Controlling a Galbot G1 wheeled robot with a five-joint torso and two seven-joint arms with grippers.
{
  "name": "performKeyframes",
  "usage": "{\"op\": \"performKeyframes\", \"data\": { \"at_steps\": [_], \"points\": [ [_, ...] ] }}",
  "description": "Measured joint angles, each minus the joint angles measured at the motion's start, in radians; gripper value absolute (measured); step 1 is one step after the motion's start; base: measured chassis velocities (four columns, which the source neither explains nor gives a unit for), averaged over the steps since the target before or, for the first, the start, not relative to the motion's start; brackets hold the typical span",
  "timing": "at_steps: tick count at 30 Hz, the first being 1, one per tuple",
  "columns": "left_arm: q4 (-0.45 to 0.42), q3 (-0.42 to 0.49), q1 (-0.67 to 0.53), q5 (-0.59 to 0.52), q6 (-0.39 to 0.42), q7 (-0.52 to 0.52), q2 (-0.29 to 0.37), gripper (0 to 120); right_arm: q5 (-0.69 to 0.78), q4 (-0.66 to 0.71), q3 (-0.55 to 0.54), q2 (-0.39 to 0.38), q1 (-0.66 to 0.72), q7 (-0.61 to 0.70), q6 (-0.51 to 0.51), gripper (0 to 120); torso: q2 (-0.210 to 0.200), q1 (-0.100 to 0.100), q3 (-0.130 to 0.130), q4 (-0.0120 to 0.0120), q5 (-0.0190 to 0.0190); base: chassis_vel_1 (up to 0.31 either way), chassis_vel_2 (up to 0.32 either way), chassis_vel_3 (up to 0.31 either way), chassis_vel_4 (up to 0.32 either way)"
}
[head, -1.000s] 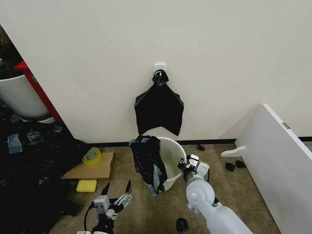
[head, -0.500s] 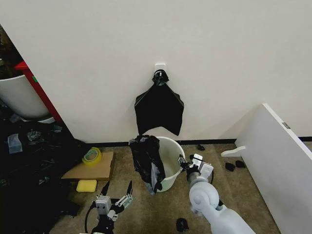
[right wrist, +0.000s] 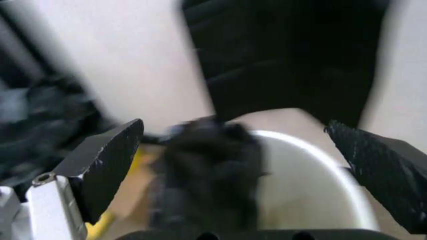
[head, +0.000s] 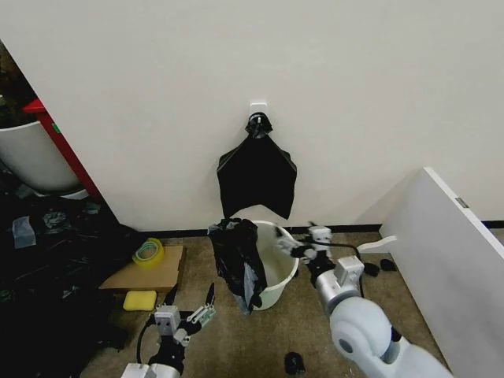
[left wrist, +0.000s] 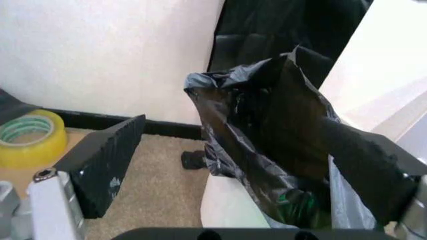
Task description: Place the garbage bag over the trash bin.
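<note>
Head view shows the trash bin (head: 277,268) standing on the carpet against the wall, with the garbage bag (head: 238,261) draped over its left rim only, most of the black plastic hanging down the outside toward the floor. Compared with a second ago, the right gripper (head: 298,246) has lifted from just beside the bin's right wall to above its right rim, near the mouth, and its fingers are spread apart with nothing between them. The bag itself looks unchanged: same bunched shape, same side of the rim. The left gripper (head: 189,305) is held above the carpet, in front of and left of the bin, jaws apart and empty, roughly where it was before, close to the hanging plastic but not touching it. From the left wrist view the garbage bag (left wrist: 267,135) is crumpled, its opening not clearly spread, hanging over the white bin wall (left wrist: 227,205). The right wrist view looks down into the bin's mouth (right wrist: 313,185), with the dark plastic at the left rim. My reading is that the right arm is repositioning to reach across the mouth for the bag; the bin is far from lined.
</note>
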Motion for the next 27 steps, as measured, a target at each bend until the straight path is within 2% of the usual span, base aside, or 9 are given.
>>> {"op": "performKeyframes", "data": {
  "at_steps": [1,2,4,12,17,21,22,25,27],
  "points": [
    [0.000,0.004,-0.015,-0.018,0.016,-0.002,0.005,100,0.028,0.002,-0.024,0.013,0.038,-0.031,-0.049,100,0.000,0.000,0.000,0.0000,-0.0001,0.000,0.000,0.000,0.000],
    [0.000,0.004,-0.015,-0.018,0.016,-0.002,0.005,100,0.028,0.002,-0.024,0.013,0.038,-0.031,-0.049,100,0.000,0.000,0.000,0.0000,-0.0001,0.000,0.000,0.000,0.000],
    [0.014,0.013,-0.042,-0.043,0.037,-0.006,0.010,100,0.112,-0.011,-0.080,0.053,0.098,-0.035,-0.157,100,0.000,0.000,0.000,-0.0001,-0.0002,0.000,0.000,0.000,0.000],
    [0.051,0.027,-0.087,-0.062,0.055,-0.014,0.006,100,0.149,-0.162,-0.194,0.127,0.221,0.065,-0.180,97,0.000,0.000,0.000,-0.0001,0.0000,0.000,0.000,0.000,0.000],
    [0.073,0.037,-0.119,-0.056,0.061,-0.021,0.004,100,0.104,-0.250,-0.242,0.171,0.293,0.123,-0.146,79,0.000,0.000,0.000,0.0000,-0.0001,0.000,0.000,0.000,0.000],
    [0.076,0.040,-0.133,-0.057,0.073,-0.025,0.005,100,0.106,-0.258,-0.257,0.170,0.304,0.136,-0.163,64,0.000,0.000,0.000,-0.0001,-0.0001,0.000,0.000,0.000,0.000],
    [0.076,0.040,-0.133,-0.057,0.073,-0.025,0.005,100,0.106,-0.258,-0.257,0.170,0.304,0.136,-0.163,64,0.000,0.000,0.000,-0.0001,-0.0001,0.000,0.000,0.000,0.000],
    [0.083,0.046,-0.160,-0.068,0.090,-0.033,0.004,100,0.123,-0.267,-0.263,0.172,0.305,0.145,-0.183,49,0.000,0.000,0.000,-0.0001,0.0001,0.000,0.000,0.000,0.000],
    [0.085,0.047,-0.164,-0.069,0.092,-0.035,0.004,100,0.124,-0.268,-0.263,0.173,0.305,0.147,-0.185,47,0.000,0.000,0.000,-0.0001,0.0001,0.000,0.000,0.000,0.000]
  ]
}}
